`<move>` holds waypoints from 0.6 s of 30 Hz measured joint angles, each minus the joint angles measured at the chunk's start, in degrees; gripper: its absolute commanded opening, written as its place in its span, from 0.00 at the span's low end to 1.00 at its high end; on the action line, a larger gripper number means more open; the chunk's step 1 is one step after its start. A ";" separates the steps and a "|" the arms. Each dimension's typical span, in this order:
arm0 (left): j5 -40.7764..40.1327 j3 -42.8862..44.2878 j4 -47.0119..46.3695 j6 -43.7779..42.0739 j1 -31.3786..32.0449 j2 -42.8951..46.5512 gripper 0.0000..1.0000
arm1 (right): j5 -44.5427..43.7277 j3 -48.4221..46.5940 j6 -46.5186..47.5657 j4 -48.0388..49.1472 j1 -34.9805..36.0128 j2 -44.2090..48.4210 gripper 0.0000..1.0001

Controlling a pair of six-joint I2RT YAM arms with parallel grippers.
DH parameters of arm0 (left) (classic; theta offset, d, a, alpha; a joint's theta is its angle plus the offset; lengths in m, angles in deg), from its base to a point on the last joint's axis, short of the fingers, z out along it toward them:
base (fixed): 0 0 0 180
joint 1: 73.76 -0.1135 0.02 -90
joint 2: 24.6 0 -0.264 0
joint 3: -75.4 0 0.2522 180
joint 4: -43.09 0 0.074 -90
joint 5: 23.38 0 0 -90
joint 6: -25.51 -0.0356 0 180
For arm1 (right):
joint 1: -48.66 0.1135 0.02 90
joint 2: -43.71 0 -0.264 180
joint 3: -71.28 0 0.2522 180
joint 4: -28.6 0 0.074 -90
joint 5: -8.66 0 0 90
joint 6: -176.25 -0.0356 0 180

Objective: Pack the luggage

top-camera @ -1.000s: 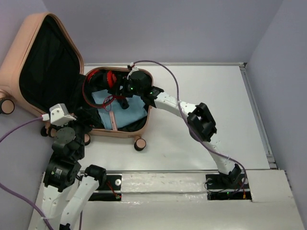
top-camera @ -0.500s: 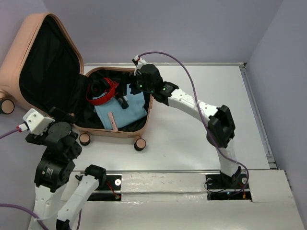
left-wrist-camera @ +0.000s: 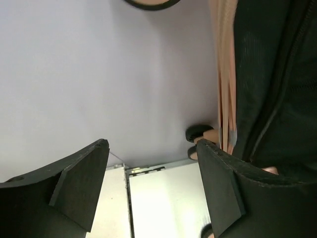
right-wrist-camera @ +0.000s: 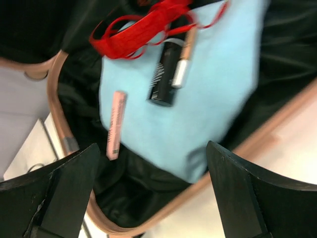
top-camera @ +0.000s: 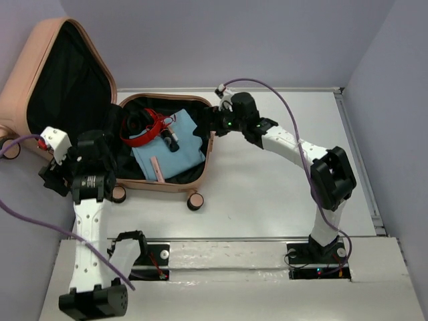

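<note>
The peach-pink luggage lies open on the table, its black-lined lid raised at the left. Inside lie a light blue cloth, a red strap item, a black tube and a pink tube. My right gripper is open and empty above the luggage's right rim. In the right wrist view, that gripper frames the cloth, red strap, black tube and pink tube. My left gripper is open and empty left of the luggage. In the left wrist view, it is beside the shell edge.
Caster wheels stick out at the luggage's near edge, and two show in the left wrist view. Lilac walls close in on the left, back and right. A table rail runs across in front of the arm bases.
My right gripper has pulled back rightward from inside the luggage to its right rim. My left arm has swung to the left of the luggage. The red strap item now rests beside the cloth.
</note>
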 measured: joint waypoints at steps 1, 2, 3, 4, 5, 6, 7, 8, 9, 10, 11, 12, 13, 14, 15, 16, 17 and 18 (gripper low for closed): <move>0.59 0.90 -0.11 -0.07 -2.51 -2.01 0.83 | 1.14 0.28 -0.22 0.42 -1.55 0.02 0.94; 1.01 1.64 -0.68 -0.26 -4.35 -3.50 0.83 | 1.62 0.39 -0.24 0.68 -2.82 0.11 0.94; 1.84 2.36 -2.36 -0.94 -6.60 -5.53 0.82 | 2.05 0.42 -0.35 0.87 -3.78 0.11 0.95; 2.80 2.64 -3.58 -1.68 -8.26 -7.32 0.81 | 2.38 0.44 -0.37 1.31 -4.42 0.11 0.95; 3.26 2.67 -4.22 -2.21 -9.44 -8.39 0.81 | 2.69 0.44 -0.44 1.66 -4.68 0.11 0.95; 3.69 2.67 -4.63 -2.80 -10.49 -9.35 0.80 | 2.99 0.44 -0.59 1.97 -4.68 0.11 0.95; 3.87 2.75 -4.87 -3.37 -11.37 -10.01 0.78 | 3.06 0.44 -0.85 2.16 -4.61 0.11 0.94; 4.00 2.91 -5.27 -3.89 -12.09 -10.67 0.75 | 3.04 0.46 -1.18 2.40 -4.61 0.09 0.94; 3.96 3.21 -5.73 -4.52 -12.63 -11.47 0.68 | 2.93 0.48 -1.70 2.82 -4.61 -0.11 0.93; 3.96 3.50 -6.01 -5.03 -12.85 -11.96 0.64 | 2.80 0.48 -2.10 3.32 -4.61 -0.35 0.92; 3.91 3.85 -6.82 -5.57 -13.07 -12.68 0.59 | 2.49 0.48 -2.54 3.78 -4.66 -1.03 0.92; 3.82 3.96 -8.11 -6.78 -13.16 -13.40 0.51 | 2.36 0.48 -2.78 4.11 -4.79 -1.75 0.92; 3.82 3.96 -8.76 -7.30 -13.16 -13.70 0.49 | 2.21 0.48 -3.19 4.46 -4.94 -2.67 0.91; 3.89 3.96 -9.57 -8.22 -13.14 -13.94 0.47 | 2.05 0.37 -3.63 4.85 -5.07 -4.00 0.91; 3.91 3.96 -10.43 -8.85 -13.14 -14.16 0.41 | 1.88 0.35 -3.93 5.03 -5.11 -5.49 0.91; 3.93 3.96 -11.02 -9.44 -13.16 -14.36 0.37 | 1.84 0.35 -4.09 4.96 -5.11 -6.47 0.91; 3.87 4.02 -11.67 -9.97 -13.16 -14.53 0.25 | 1.77 0.28 -4.48 5.35 -5.18 -7.74 0.90; 3.89 4.13 -12.13 -10.14 -13.16 -14.84 0.19 | 1.79 -0.13 -4.96 5.81 -5.49 -8.83 0.90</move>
